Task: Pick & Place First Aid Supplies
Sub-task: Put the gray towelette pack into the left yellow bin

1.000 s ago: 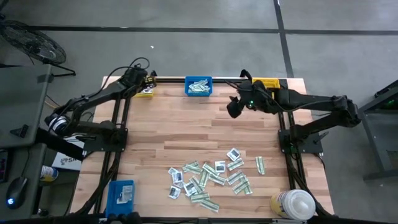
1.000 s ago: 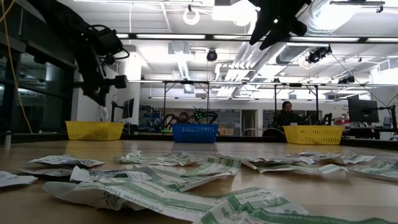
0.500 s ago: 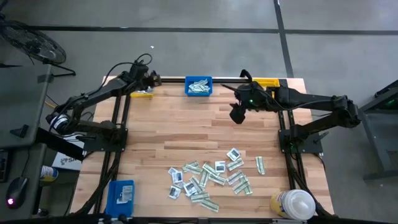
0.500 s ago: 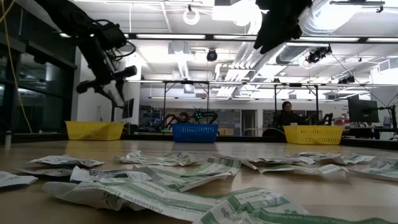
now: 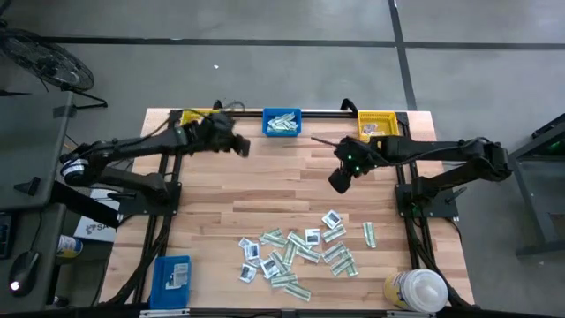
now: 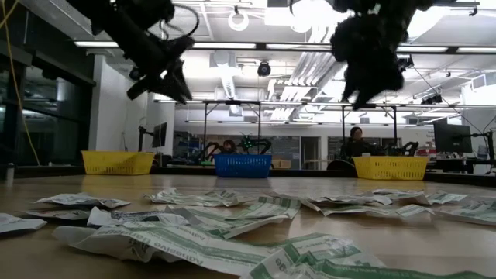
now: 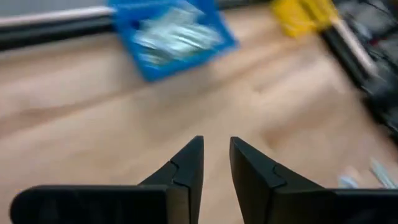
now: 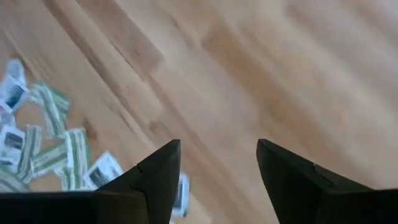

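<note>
Both grippers hang above the wooden table. Right gripper sits past the middle toward 3 o'clock, fingers spread wide, holding nothing. Left gripper sits toward 11 o'clock, near the blue bin, fingers a little apart and empty.

First aid supplies lie in a messy pile at 5 o'clock. One yellow bin sits at 1 o'clock.

Beyond the table is a big workshop with bright ceiling lights. A person sits far back.

A second ago, the left gripper was at the other yellow bin at 11 o'clock; it has swung toward the middle. The right gripper has moved closer to the pile.
</note>
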